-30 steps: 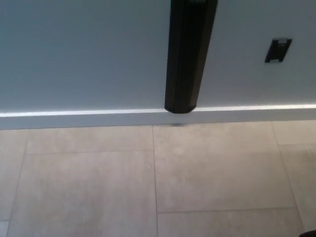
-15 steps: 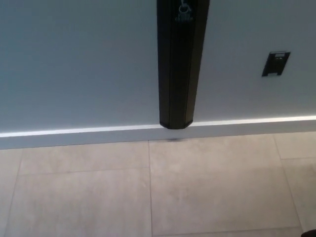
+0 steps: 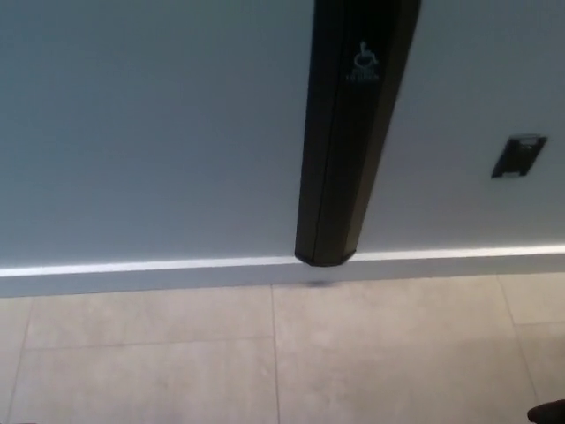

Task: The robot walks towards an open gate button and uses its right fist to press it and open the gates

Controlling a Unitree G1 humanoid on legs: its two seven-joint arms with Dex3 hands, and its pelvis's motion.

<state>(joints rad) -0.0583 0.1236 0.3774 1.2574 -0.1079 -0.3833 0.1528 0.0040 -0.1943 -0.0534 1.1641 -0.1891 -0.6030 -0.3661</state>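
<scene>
A tall black post (image 3: 340, 159) is fixed upright on the pale wall, and its lower end stops just above the lit skirting. Near the top of its front face is a small white wheelchair symbol (image 3: 363, 64) with tiny lettering under it. No raised button can be made out on the post. A small dark tip at the bottom right corner seems to be my right hand (image 3: 549, 412), far below and to the right of the post. Too little of it shows to tell its state. My left hand is out of the picture.
A small black wall plate (image 3: 519, 156) sits on the wall to the right of the post. A bright strip of skirting (image 3: 141, 266) runs along the wall's foot. Beige floor tiles (image 3: 380, 353) lie between me and the wall.
The whole picture has shifted: the camera now looks higher and closer at the wall. The post looks larger and its wheelchair symbol shows in full. Less floor is in view.
</scene>
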